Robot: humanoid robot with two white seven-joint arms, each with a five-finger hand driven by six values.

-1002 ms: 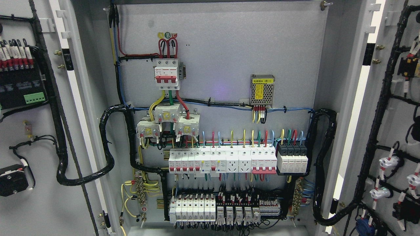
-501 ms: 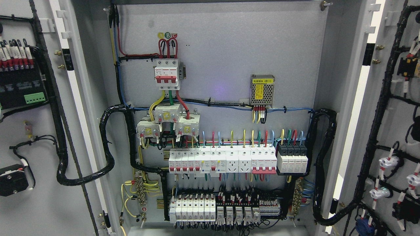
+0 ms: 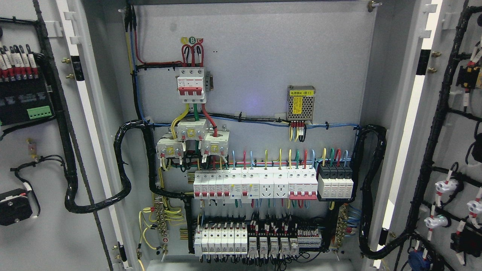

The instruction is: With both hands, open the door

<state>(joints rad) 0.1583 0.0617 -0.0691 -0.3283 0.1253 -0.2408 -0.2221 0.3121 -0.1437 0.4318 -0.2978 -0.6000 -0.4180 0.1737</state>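
Observation:
Both doors of the grey electrical cabinet stand swung wide open. The left door (image 3: 22, 241) shows its inner face with black modules and wiring at the picture's left. The right door (image 3: 452, 135) shows its inner face with black cable looms and white fittings at the right. Between them lies the cabinet's back panel (image 3: 286, 52) with breakers and coloured wires. Neither of my hands nor arms appears in the head view.
A red-and-white main breaker (image 3: 192, 84) sits upper middle, a small power supply (image 3: 301, 103) to its right. Rows of white breakers (image 3: 256, 184) and relays (image 3: 260, 241) fill the lower panel. Thick black cable bundles (image 3: 124, 173) loop from both doors into the cabinet.

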